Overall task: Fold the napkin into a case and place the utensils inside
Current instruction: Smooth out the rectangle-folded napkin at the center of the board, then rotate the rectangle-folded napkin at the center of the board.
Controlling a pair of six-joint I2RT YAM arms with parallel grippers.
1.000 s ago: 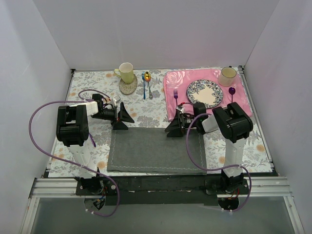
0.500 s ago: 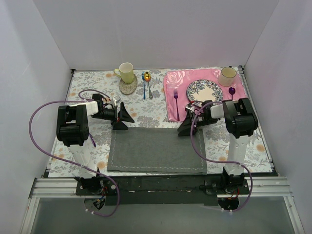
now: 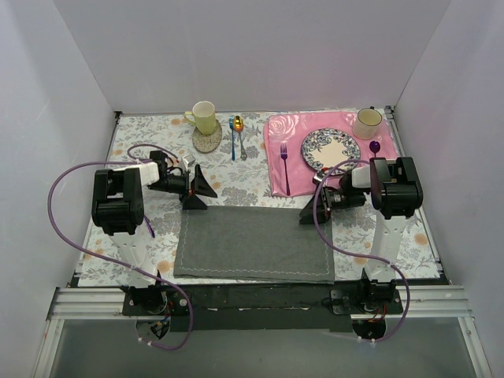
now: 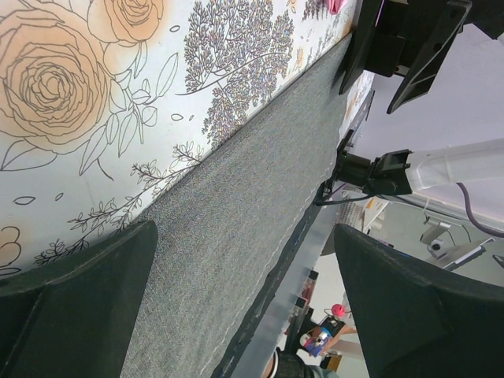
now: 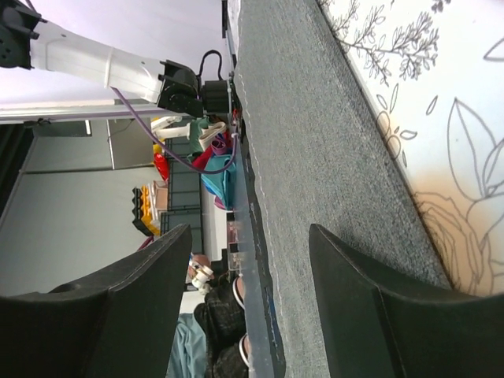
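The dark grey napkin lies flat and folded in half at the near middle of the table. It also shows in the left wrist view and the right wrist view. My left gripper is open and empty just beyond the napkin's far left corner. My right gripper is open and empty at the napkin's far right corner. A small silver-handled spoon lies at the back, beside a blue-handled spoon. I see no spoon with a gold-to-purple bowl.
A gold-bowled spoon with a silver handle and a yellow mug on a coaster are at the back. A pink placemat holds a patterned plate, a purple fork, a purple spoon and a cup.
My right arm has swung to the right, taking its open gripper from the middle of the napkin's far edge to its far right corner. The left arm has not moved.
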